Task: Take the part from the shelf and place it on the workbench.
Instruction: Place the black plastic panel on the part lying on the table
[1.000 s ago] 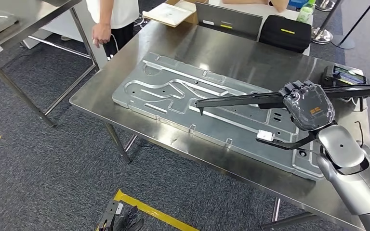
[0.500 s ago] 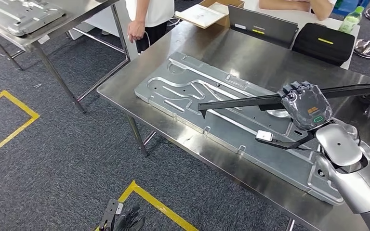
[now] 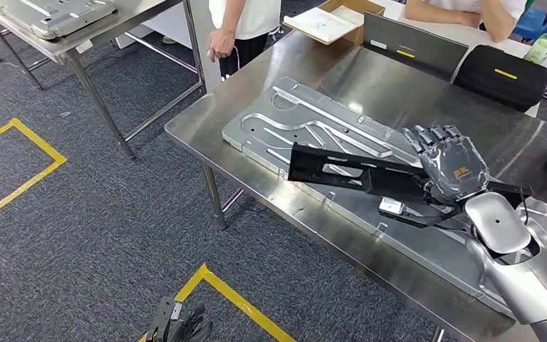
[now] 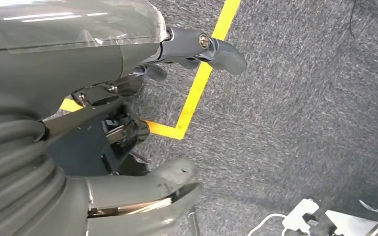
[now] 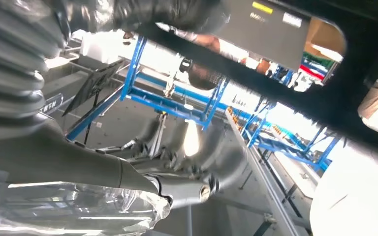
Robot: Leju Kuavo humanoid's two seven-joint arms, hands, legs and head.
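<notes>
releasing long black part [image 3: 349,171] from r hand [image 3: 453,169], fingers spread open, over grey panel [image 3: 306,128] near workbench [image 3: 206,135] front edge; l hand [image 4: 142,73] fingers loosely apart, holding nothing.

Head view looks down on the workbench [image 3: 256,85]; left wrist faces floor, right wrist upward.

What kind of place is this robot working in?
Probably a factory or workshop floor: steel workbenches carrying stamped metal panels, yellow floor tape marking zones, and blue racking nearby.
</notes>
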